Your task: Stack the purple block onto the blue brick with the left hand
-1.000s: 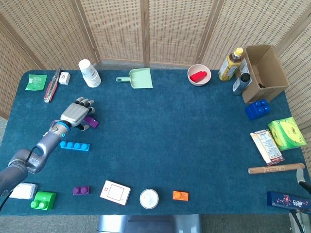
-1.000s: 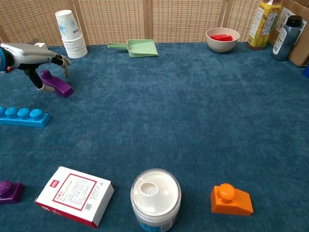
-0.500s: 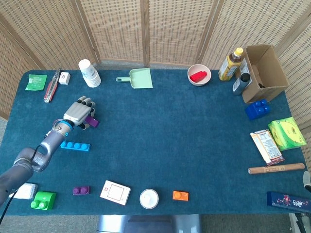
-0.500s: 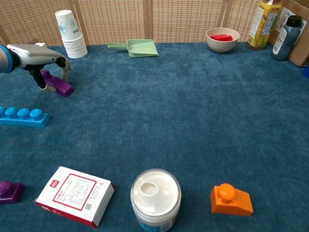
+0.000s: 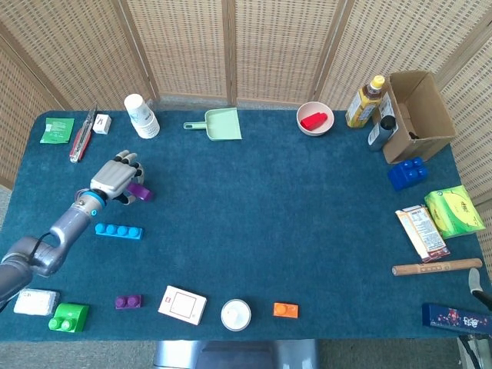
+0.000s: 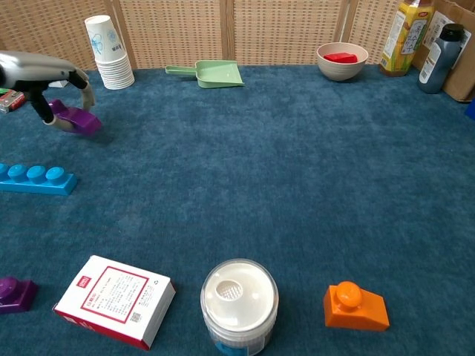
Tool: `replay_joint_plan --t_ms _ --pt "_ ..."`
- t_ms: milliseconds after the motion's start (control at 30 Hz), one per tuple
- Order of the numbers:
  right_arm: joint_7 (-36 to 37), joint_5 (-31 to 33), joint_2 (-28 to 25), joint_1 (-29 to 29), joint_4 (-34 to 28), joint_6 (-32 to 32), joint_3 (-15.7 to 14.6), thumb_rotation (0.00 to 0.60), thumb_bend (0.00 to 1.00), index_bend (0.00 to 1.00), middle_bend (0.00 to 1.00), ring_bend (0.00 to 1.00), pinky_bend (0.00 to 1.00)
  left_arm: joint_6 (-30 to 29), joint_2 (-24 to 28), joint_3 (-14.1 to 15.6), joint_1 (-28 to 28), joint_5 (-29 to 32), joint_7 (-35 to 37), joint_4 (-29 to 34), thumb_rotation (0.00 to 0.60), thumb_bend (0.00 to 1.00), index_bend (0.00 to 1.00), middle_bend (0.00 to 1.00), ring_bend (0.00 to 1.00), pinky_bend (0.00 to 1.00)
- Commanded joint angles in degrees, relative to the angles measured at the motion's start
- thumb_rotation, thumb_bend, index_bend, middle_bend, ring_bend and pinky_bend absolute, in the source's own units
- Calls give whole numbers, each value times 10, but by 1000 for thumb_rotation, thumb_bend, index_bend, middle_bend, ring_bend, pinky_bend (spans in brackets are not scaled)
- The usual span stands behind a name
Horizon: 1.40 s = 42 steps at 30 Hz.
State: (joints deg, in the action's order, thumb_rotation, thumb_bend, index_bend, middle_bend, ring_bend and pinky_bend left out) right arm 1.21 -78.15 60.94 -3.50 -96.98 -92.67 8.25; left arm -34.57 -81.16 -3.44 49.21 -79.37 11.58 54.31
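left hand (image 5: 113, 178): fingers curled around purple block (image 6: 76, 119), holding it
purple block: lifted off blue felt
blue brick (image 5: 118, 231): flat, nearer the robot

A table (image 5: 254, 200) covered in deep teal, carpet-like cloth fills most of the head view, its short pile showing clearly in the chest view. From 9 o'clock round through 12 to 3 o'clock stands a folding screen (image 5: 269, 46) of woven, tan rattan panels set in pale wooden frames. At 6 o'clock, below the table's near edge, a strip of grey floor (image 5: 100, 354) shows. The light is even and soft, with faint shadows.
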Motion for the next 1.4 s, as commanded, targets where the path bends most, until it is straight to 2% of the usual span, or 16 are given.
replay_joint_plan --t_ms 33,300,533,933,1400 --pt "11 -3 3 4 9 7 0 600 412 72 98 0 68 -19 75 -7 -31 43 -50 96 600 372 658 277 94 0" --pt "35 -11 14 18 32 30 -1 600 412 72 98 0 68 -47 183 5 -75 132 -146 255 600 372 663 276 93 0" --pt "60 -11 26 27 55 49 -1 600 411 72 98 0 68 -72 222 20 -107 196 -185 332 600 372 661 281 93 0" --pt "97 -5 33 28 85 60 -1 600 411 72 98 0 68 -83 208 29 -114 263 -233 357 600 372 655 280 93 0" --pt "115 4 29 18 98 56 -1 600 412 72 98 0 68 -69 157 27 -90 313 -265 328 600 373 650 277 93 0"
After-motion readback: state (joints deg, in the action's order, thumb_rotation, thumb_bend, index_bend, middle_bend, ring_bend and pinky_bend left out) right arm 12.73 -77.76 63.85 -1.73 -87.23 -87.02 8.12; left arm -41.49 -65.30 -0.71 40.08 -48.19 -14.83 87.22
